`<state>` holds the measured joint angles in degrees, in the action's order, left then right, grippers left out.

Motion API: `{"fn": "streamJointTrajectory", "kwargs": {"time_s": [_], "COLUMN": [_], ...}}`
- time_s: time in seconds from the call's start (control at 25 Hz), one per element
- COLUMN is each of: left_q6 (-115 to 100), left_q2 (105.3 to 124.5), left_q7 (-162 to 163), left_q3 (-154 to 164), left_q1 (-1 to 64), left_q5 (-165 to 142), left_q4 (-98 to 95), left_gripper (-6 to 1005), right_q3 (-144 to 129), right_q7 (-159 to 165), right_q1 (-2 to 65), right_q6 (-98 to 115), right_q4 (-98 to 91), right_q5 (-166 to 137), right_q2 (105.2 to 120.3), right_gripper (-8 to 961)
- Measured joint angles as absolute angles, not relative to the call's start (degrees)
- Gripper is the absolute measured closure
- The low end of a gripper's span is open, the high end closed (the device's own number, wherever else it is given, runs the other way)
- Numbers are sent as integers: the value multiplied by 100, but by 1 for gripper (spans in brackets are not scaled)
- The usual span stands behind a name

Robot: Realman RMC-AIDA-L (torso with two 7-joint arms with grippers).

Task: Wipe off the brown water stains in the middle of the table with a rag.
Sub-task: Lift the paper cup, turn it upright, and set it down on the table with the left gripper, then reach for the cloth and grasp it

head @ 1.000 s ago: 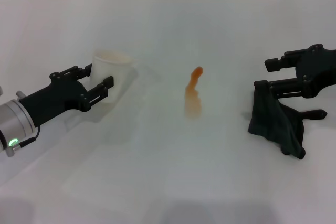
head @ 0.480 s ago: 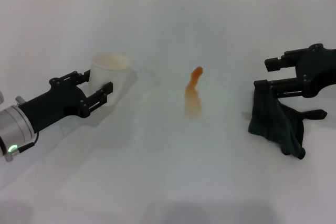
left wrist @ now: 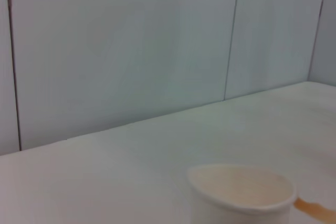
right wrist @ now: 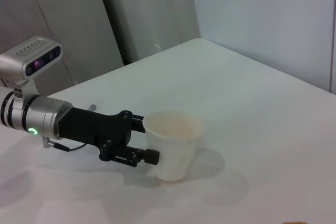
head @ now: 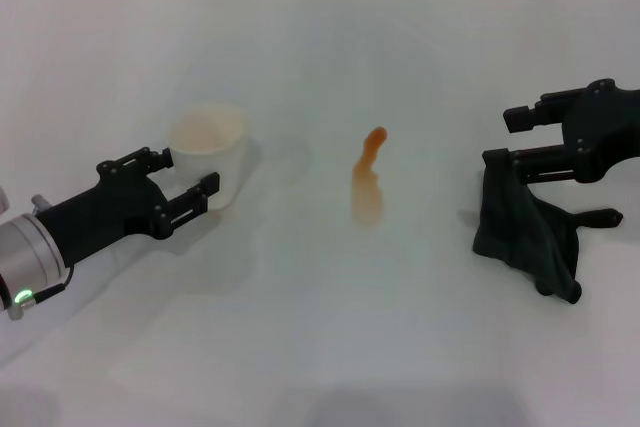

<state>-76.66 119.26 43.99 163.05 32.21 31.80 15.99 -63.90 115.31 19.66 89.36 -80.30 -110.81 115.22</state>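
Observation:
The brown water stains (head: pixel 367 179) form a thin orange-brown streak in the middle of the white table (head: pixel 320 337); one end also shows in the left wrist view (left wrist: pixel 316 211). The dark black-green rag (head: pixel 524 231) lies crumpled on the right. My right gripper (head: pixel 500 140) is open just above the rag, its lower finger touching the rag's top edge. My left gripper (head: pixel 188 171) is open on the left, its fingers still around a white paper cup (head: pixel 208 152). The right wrist view shows the left gripper (right wrist: pixel 145 139) at the cup (right wrist: pixel 172 145).
The paper cup stands upright, left of the stain, and shows close up in the left wrist view (left wrist: pixel 241 194). A grey panelled wall (left wrist: pixel 131 51) rises behind the table's far edge.
My left gripper has opened slightly but is still at the cup. The cup now stands on the table, still between the gripper's fingers. The right arm and rag have not moved.

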Motion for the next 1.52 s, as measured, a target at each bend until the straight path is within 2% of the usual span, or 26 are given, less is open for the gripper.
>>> {"fn": "streamJointTrajectory", "kwargs": {"time_s": [0.12, 0.52, 0.76, 1.0, 1.52], "left_q6": [-7668, -7930, -7936, -8148, -10826], "left_q2": [11926, 11926, 11926, 11928, 11925], "left_q7": [4417, 4507, 4604, 4782, 5544], "left_q3": [16304, 16304, 16303, 16303, 16306], "left_q1": [3216, 3166, 3034, 2869, 2746], "left_q5": [3176, 3189, 3183, 3180, 3694], "left_q4": [1600, 1650, 1754, 2037, 3647], "left_gripper": [385, 162, 107, 106, 107], "right_q3": [-6390, -6385, -6389, -6395, -6451], "right_q7": [11531, 11531, 11537, 11547, 11592], "right_q1": [1976, 1987, 1985, 1975, 1950], "right_q6": [8935, 8924, 8924, 8917, 8901], "right_q4": [-8046, -8060, -8060, -8060, -8067], "right_q5": [-11081, -11081, -11082, -11081, -11076], "right_q2": [11522, 11522, 11522, 11522, 11522], "right_gripper": [309, 309, 309, 309, 310]}}
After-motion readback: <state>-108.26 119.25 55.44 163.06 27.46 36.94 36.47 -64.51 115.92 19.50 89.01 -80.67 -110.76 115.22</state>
